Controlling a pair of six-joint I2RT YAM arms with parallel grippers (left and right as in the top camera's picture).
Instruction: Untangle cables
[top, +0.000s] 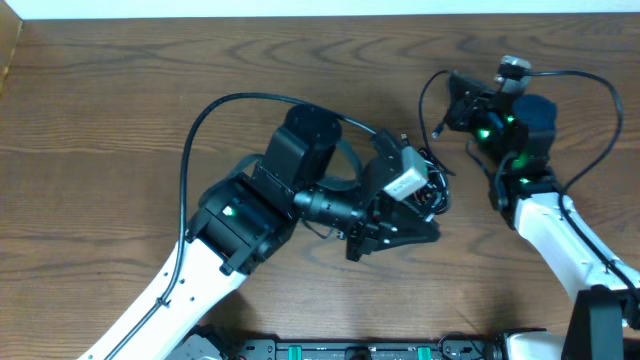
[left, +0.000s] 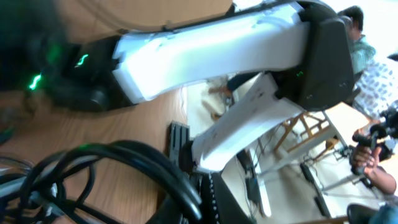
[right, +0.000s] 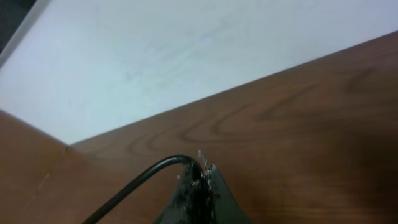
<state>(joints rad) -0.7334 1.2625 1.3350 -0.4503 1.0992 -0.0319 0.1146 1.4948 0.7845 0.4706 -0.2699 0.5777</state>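
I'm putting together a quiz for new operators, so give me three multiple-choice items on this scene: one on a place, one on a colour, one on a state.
1. Where does the cable tangle lie?
A) against the right arm's base
B) at the end of the left arm
C) off the wooden top entirely

2. What colour are the lights glowing on the arms?
A) red
B) blue
C) green

3. How do the jaws of the right gripper stand?
A) shut
B) wide open
C) out of every view

Answers:
1 B, the overhead view shows the knot right at that arm's tip.
2 C, every glowing spot is green.
3 A, the wrist view shows the fingers meeting on a black cord.
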